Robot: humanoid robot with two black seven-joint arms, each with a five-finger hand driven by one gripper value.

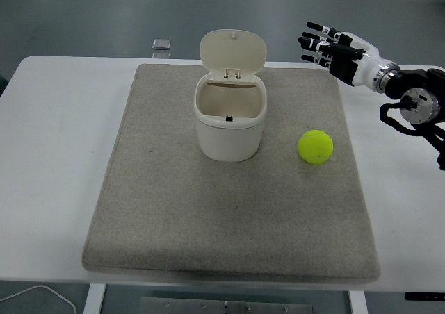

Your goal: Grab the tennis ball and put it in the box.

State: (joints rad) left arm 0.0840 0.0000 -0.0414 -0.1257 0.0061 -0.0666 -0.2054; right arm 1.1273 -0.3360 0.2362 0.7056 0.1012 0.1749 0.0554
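A white table (55, 154) is seen beneath the right hand (334, 50), which is held raised at the far right. Most of the tabletop is covered by a grey felt-like mat (229, 210), spread out below and to the left of the hand; its far right corner lies just under the fingertips.

On the mat, 1 cream-white lidded box (230, 130), shaped like a small bin, is stood well to the left of the hand and nearer the table's front. Its hinged lid (233, 50) is propped upright at the back, so the opening is left clear from above.

The tennis ball (316, 147) is found on the mat below the hand and slightly to its left, between hand and box but well apart from both. Nothing is touching it.

The hand's fingers (316, 43) are stretched out and spread, and nothing is held. The left arm is not seen.

The ball is judged light, springy and fuzzy, so slipping is unlikely, but it may roll if nudged. A grasp from above is advised, with fingers wrapped around its widest part on opposite sides.

A small light-grey object (161, 44) is lying beyond the table's back edge, far to the left of the hand.
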